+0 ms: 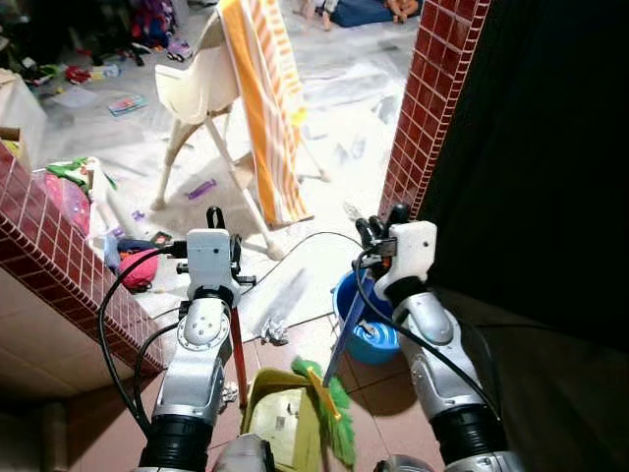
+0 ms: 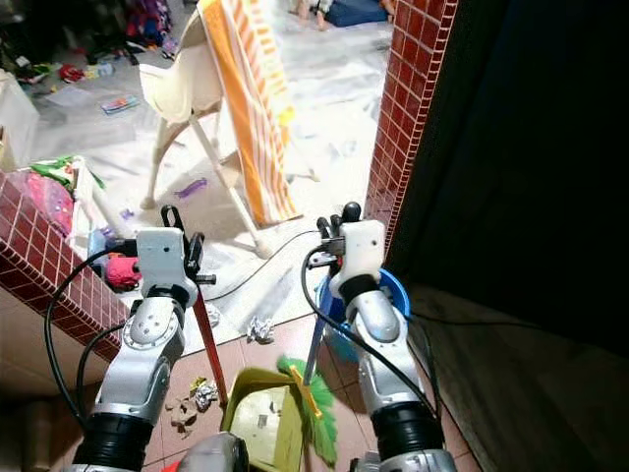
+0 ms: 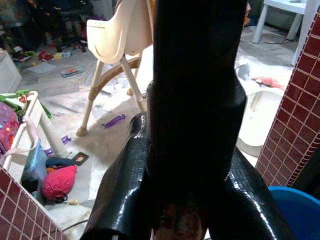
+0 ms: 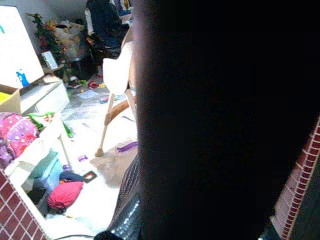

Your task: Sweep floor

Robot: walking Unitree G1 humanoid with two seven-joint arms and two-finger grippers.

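Broom (image 2: 313, 388), green-bristled, leans lower centre in the right eye view, bristles touching the yellow dustpan (image 2: 260, 418); right gripper (image 2: 335, 228) closed on its blue handle, left gripper (image 2: 180, 228) closed on the dustpan's red pole (image 2: 210, 352). Crumpled paper (image 2: 259, 328) lies just above the dustpan. Left wrist view: black fingers (image 3: 195, 125) clamp that pole.

Ahead of the left hand (image 1: 213, 218) stands a cream high chair (image 1: 201, 84) with an orange striped towel (image 1: 265, 108) draped over it. A blue bucket (image 1: 378, 334) sits just beneath the right hand (image 1: 385, 224), beside a red brick pillar (image 1: 432, 93). A purple toy (image 1: 201, 189) lies beyond the left hand.
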